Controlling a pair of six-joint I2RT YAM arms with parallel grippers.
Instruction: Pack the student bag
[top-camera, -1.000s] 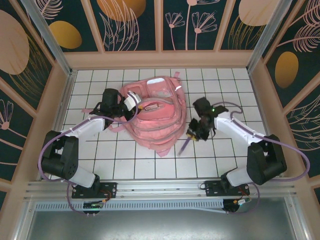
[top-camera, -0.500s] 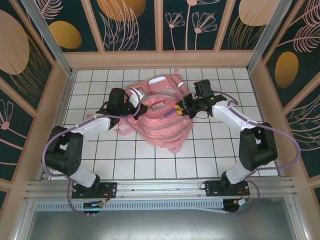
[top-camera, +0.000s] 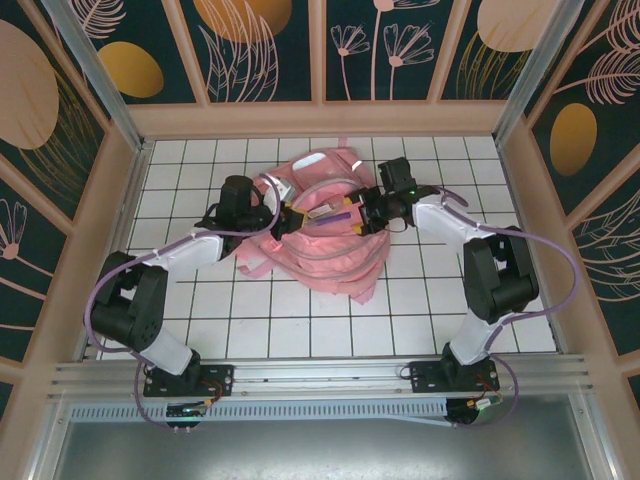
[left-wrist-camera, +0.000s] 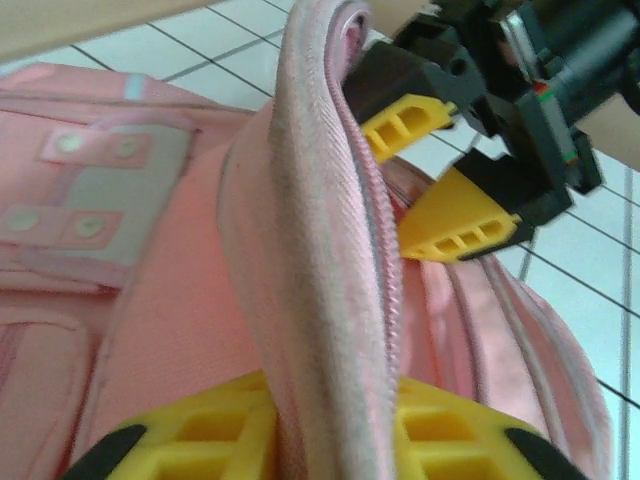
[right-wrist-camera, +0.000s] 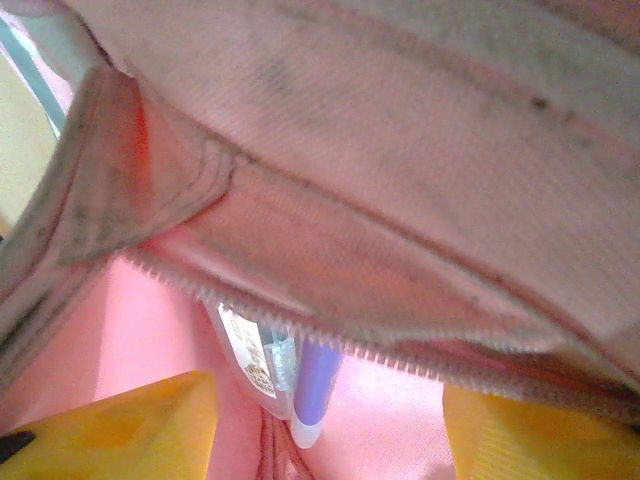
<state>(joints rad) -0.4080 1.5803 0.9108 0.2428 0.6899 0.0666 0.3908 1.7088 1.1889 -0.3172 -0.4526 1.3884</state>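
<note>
A second ago the right gripper (top-camera: 365, 213) hung off the bag's near right corner with a purple pen (top-camera: 335, 211) in its jaws. Now it is at the bag's (top-camera: 320, 255) open mouth, on the right of the opening, and the pen lies inside. In the right wrist view the pen (right-wrist-camera: 315, 385) sits under the zip edge, next to a white label. The yellow fingers (right-wrist-camera: 120, 425) stand apart on either side of it and do not touch it, so the pen is released. I judge this item packed, and the arm can pull back for the next one.

The left gripper (top-camera: 283, 213) is on the left of the opening. In its wrist view the zip rim of the bag (left-wrist-camera: 300, 250) rises between its fingers (left-wrist-camera: 470, 430). I cannot tell whether they pinch the rim or have slackened.

The bag lies flat on the table (top-camera: 200, 330), between the two grippers. Its long axis runs from the arms toward the far wall, leaning a little to the near right. The end with the hang loop points to the far wall, and the other end points toward the arms. The opening faces up.
</note>
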